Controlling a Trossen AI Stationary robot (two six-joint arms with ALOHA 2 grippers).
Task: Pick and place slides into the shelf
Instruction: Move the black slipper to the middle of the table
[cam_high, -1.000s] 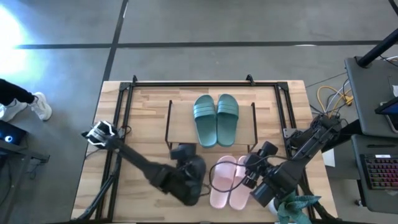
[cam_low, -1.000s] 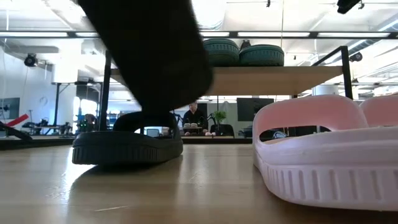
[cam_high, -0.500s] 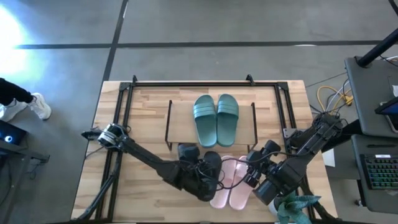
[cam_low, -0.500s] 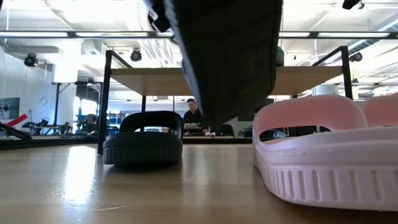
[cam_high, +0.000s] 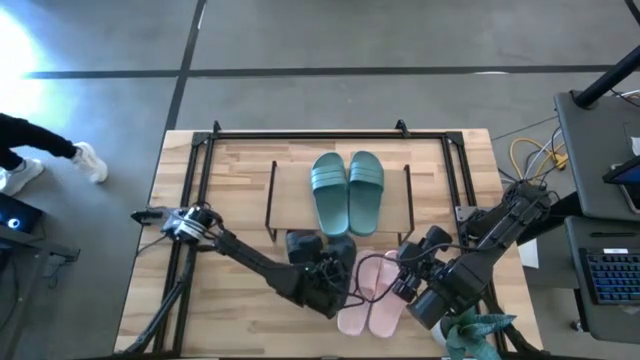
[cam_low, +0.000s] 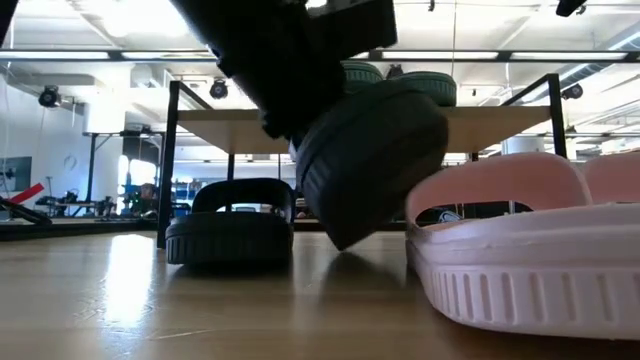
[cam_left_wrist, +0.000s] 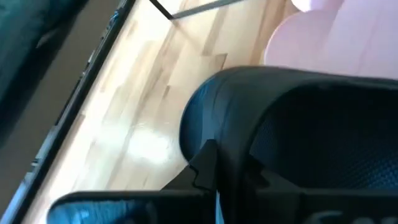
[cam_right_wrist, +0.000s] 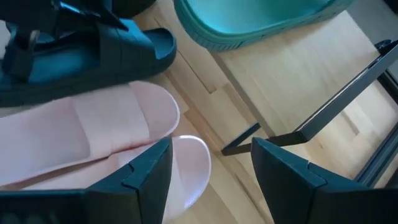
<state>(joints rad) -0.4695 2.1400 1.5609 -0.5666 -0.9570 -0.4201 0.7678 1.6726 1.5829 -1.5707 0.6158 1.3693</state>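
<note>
A teal-green pair of slides (cam_high: 346, 192) lies on the shelf's board (cam_high: 293, 205). One black slide (cam_high: 301, 246) rests sole-down on the table in front of the shelf. My left gripper (cam_high: 322, 280) is shut on the other black slide (cam_low: 375, 150), which hangs tilted between that slide and the pale pink pair (cam_high: 370, 295). My right gripper (cam_right_wrist: 211, 174) is open, hovering above the pink pair's near right side and touching nothing. My left gripper grips the black slide by its edge (cam_left_wrist: 214, 146), coming in slanting downward from the table's left. The gripper body hides how the fingers close on it. The slide hangs tilted with one end (cam_low: 338, 238) lowest, at or just above the table; I cannot tell which.
A large black tube frame (cam_high: 300, 133) runs around the table's far and side edges. Cables and a desk with a keyboard (cam_high: 610, 275) are off the right edge. A person's leg and shoe (cam_high: 88, 160) show on the floor at left.
My left gripper has come down and moved toward the table's right and the shelf, staying shut on the black slide. The slide has sunk from high over the table to just beside the pink pair, now tilted with one end low.
</note>
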